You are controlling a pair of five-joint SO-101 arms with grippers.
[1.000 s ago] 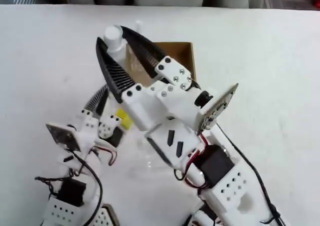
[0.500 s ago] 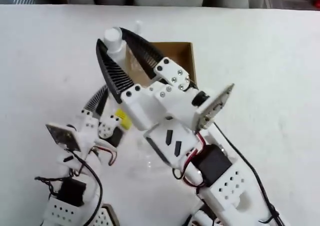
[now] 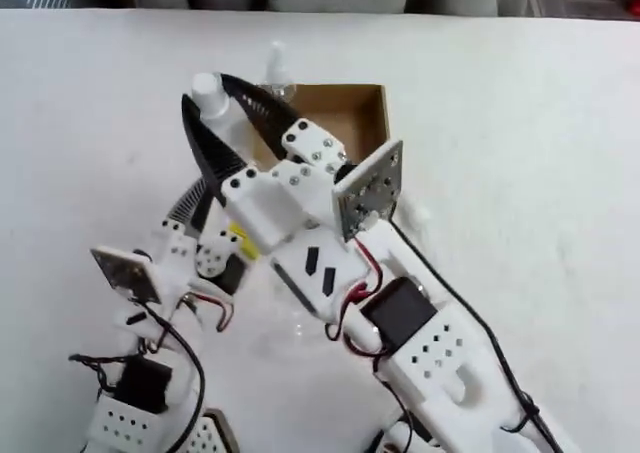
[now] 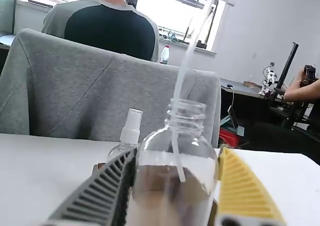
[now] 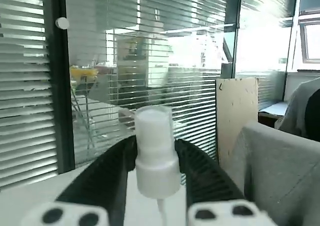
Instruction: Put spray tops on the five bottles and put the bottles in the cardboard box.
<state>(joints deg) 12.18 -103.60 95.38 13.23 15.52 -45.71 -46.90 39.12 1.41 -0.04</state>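
Over the last second my right arm has swung toward my left side and its wrist has turned, carrying the spray top (image 3: pixel 206 89) a little sideways and nearer to me – the rest of the scene has stayed put.

My right gripper (image 5: pixel 156 142) is clamped on the spray top's white collar, one black finger on each side, with the top upright and its nozzle cap above the fingers. In the high view it sits just off the far left corner of the cardboard box (image 3: pixel 352 103).

My left gripper (image 4: pixel 175 158) holds the bottle (image 4: pixel 175 198) – clear, upright, neck open – pinched between the grey ribbed finger and the yellow one. The dip tube (image 4: pixel 183 86) comes down from above, passes through the open neck and ends inside the bottle, so the top is not yet seated.

Beyond it stands a second bottle (image 4: pixel 131 131) with its spray top already on, at the box's far left edge; whether it is inside the box I cannot tell. The box rests on the white table (image 3: pixel 500 93).
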